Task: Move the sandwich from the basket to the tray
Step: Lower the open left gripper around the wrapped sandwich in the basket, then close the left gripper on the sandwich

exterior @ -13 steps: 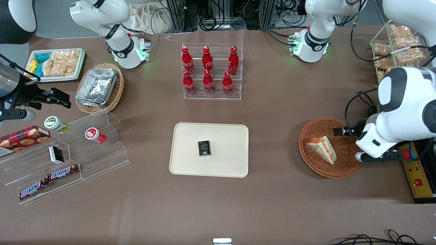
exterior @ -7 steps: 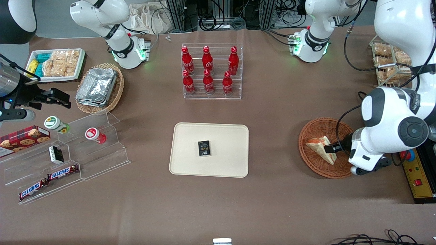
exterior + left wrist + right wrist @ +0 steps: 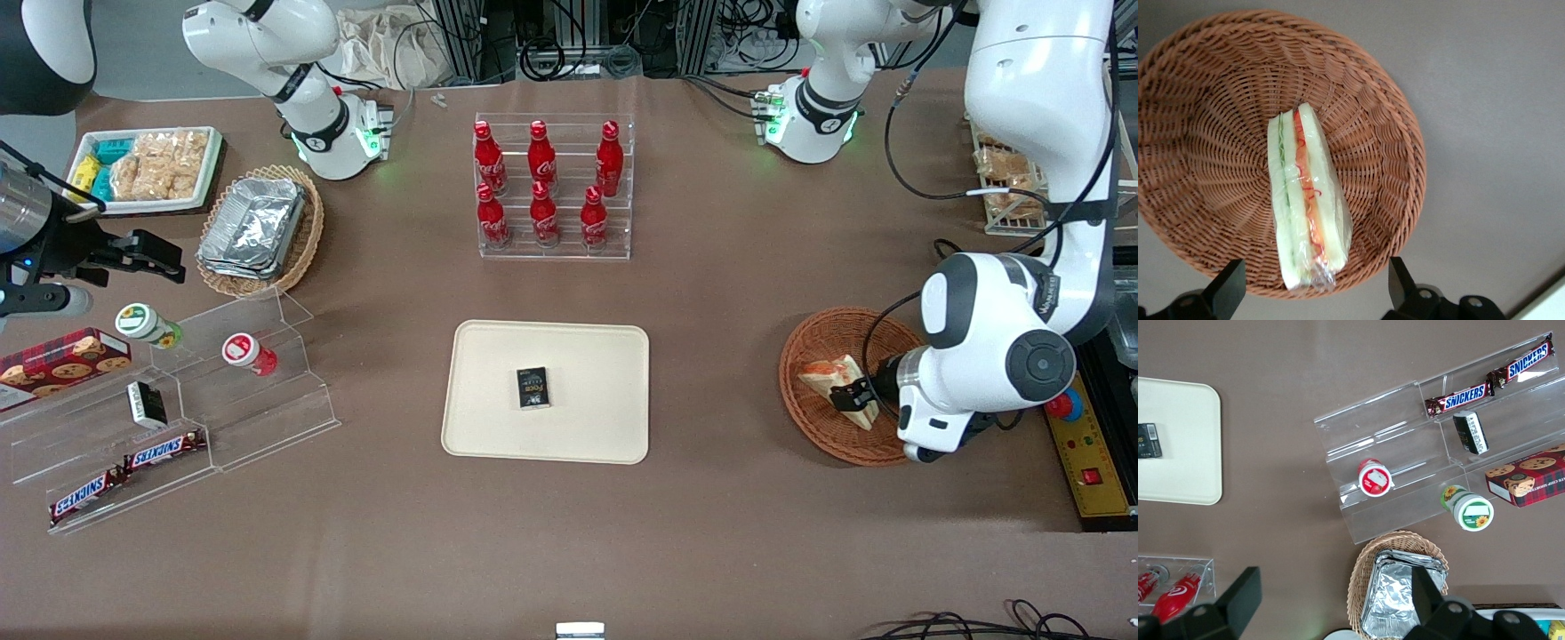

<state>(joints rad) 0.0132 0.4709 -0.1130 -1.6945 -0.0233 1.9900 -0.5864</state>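
The sandwich (image 3: 831, 378), a wrapped white-bread wedge with orange and green filling, lies in the round reddish-brown wicker basket (image 3: 822, 436) toward the working arm's end of the table. It also shows in the left wrist view (image 3: 1308, 200), lying in the basket (image 3: 1205, 133). My left gripper (image 3: 851, 396) hangs just above the sandwich's wide end; it is open (image 3: 1313, 288), with a finger on each side of the sandwich and not touching it. The cream tray (image 3: 587, 356) lies mid-table and carries a small black box (image 3: 532, 388).
A clear rack of red cola bottles (image 3: 544, 187) stands farther from the camera than the tray. A clear stepped stand with snack bars (image 3: 169, 418), a tan basket of foil containers (image 3: 258, 227) and a white snack tray (image 3: 147, 169) sit toward the parked arm's end. A control box (image 3: 1089, 462) lies beside the basket.
My left gripper has come down mostly straight over the basket, and now hangs above the sandwich. The sandwich has not moved.
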